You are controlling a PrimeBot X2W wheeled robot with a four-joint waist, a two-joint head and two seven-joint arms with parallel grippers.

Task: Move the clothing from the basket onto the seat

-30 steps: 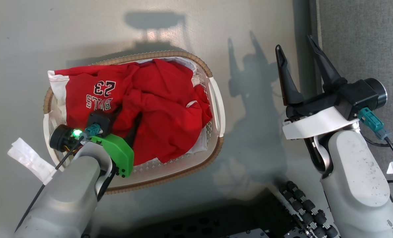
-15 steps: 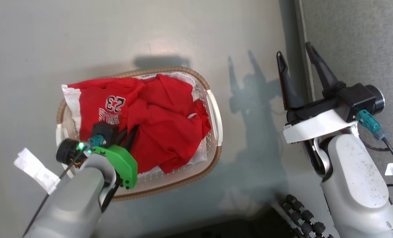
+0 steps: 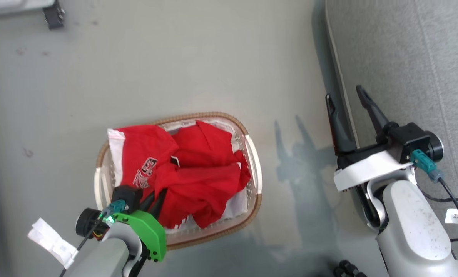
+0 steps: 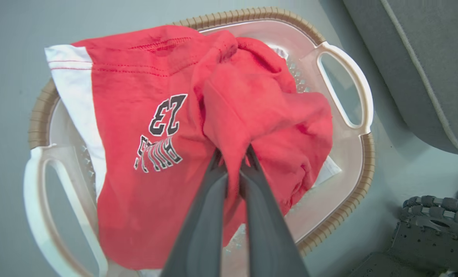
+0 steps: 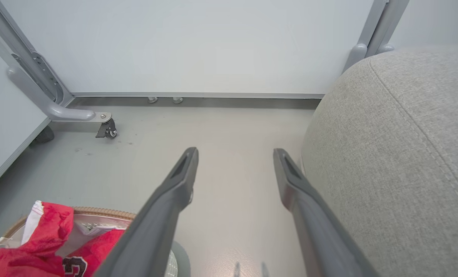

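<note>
Clothing (image 4: pixel 221 115) is still in the basket (image 3: pixel 213 114) on the floor. A second ago my left pincer (image 4: pixel 233 154) stood apart; it has since clamped on a red fold near the heap's middle, and the cloth bunches up toward it. Right pincer (image 3: pixel 344 94) hangs wide apart, empty, by the seat (image 3: pixel 406 57) edge. I judge the grab made, with lift and carry to the seat next, though both garments may come up tangled.

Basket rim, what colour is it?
The basket rim is brown, woven-look; left wrist view shows it best.
</note>
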